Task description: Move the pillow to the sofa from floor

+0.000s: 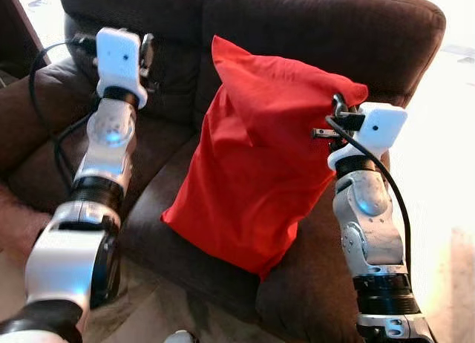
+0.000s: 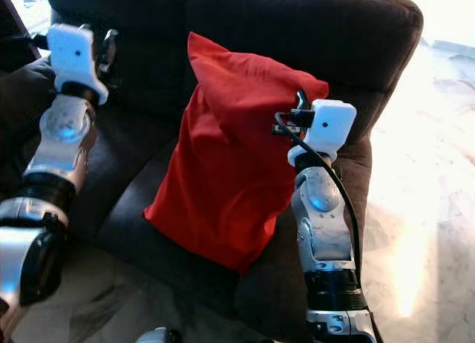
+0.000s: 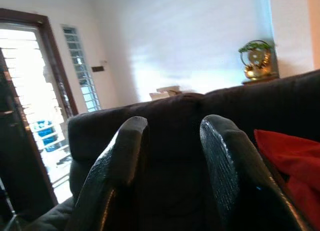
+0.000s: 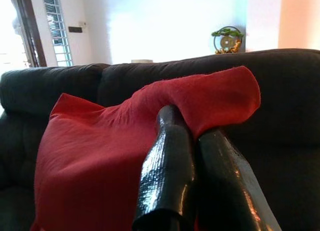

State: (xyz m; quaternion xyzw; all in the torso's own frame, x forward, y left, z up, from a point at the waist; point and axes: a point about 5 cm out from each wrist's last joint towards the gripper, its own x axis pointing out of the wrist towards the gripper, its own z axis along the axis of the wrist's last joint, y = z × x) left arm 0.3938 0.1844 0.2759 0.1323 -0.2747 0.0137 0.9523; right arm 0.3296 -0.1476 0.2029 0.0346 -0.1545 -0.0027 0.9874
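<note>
- Against the sofa's [image 1: 312, 31] right back corner, in my head views, the red pillow [image 1: 252, 180] stands nearly upright, its lower corner resting short of the seat's front edge and its top leaning on the backrest.
- My right gripper [image 1: 340, 114] is at the pillow's upper right corner, by the sofa's open right end; my left gripper [image 1: 145, 61] is raised over the left seat cushion, well apart from the pillow.
- Through my left wrist view, my left fingers [image 3: 120, 161] are spread with nothing between them, pointing at the dark backrest; a strip of red pillow sits off to one side.
- Through my right wrist view, my right fingers [image 4: 167, 166] are pressed together on a fold of the pillow's corner, which drapes over their tips.
- Risk, as I judge it: the pillow looks top-heavy and is close to the front edge, so letting go now may let it slide or tip off to the floor.
- Room: the left seat cushion looks bare, so I could lay the pillow flatter there; no armrest hems in my right arm.
</note>
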